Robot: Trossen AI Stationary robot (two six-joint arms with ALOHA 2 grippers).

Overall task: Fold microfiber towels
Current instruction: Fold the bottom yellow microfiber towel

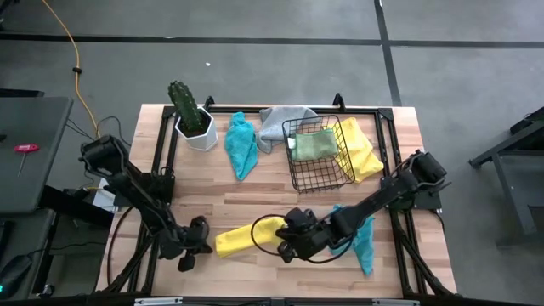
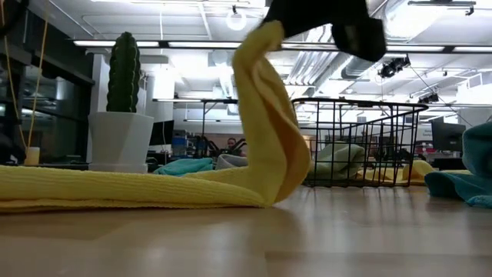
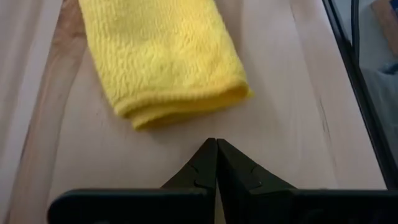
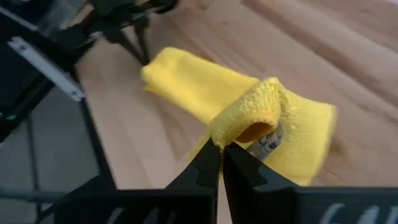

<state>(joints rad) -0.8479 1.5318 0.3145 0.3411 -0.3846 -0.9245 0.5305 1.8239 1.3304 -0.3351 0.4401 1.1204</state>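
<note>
The yellow towel (image 1: 242, 238) lies at the front of the table, well in front of the wire basket (image 1: 319, 153), partly folded into a long strip. The right gripper (image 4: 221, 149) has its fingers pressed together on one end of it and holds that end up, so the cloth arches limply from the pinch down to the wood. It looks light, soft and floppy, with a nubby weave that should not slip; a hem or corner is the best place to hold. The left gripper (image 3: 216, 146), fingers pressed together on nothing, sits just off the towel's other end, farther from the basket.
</note>
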